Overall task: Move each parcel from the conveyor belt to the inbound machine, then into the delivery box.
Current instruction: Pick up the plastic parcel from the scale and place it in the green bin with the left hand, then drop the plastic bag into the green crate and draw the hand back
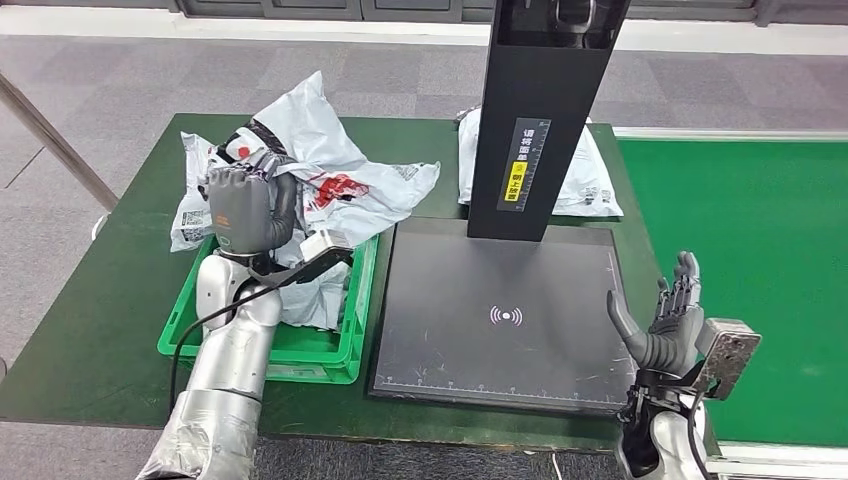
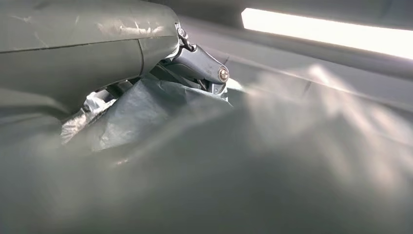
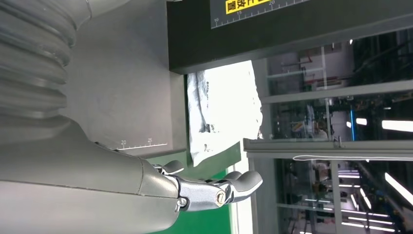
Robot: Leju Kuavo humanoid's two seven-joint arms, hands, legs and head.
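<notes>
A large grey-white parcel bag (image 1: 340, 185) with a red mark lies crumpled over the green delivery box (image 1: 352, 345) on the left of the table. My left hand (image 1: 245, 205) is above the box with its fingers curled around the bag's upper edge; close grey plastic (image 2: 146, 112) presses against that hand (image 2: 199, 61). A second white parcel (image 1: 592, 180) (image 3: 224, 107) lies behind the inbound machine's black post (image 1: 540, 110). My right hand (image 1: 670, 322) (image 3: 214, 191) stands open, fingers up, at the right edge of the black scan plate (image 1: 500, 300), holding nothing.
The green conveyor belt (image 1: 745, 230) runs along the right side. The dark green table (image 1: 120, 290) carries the box and the machine. A metal rail (image 1: 50, 140) slants at the far left. Other bags lie inside the box under the held one.
</notes>
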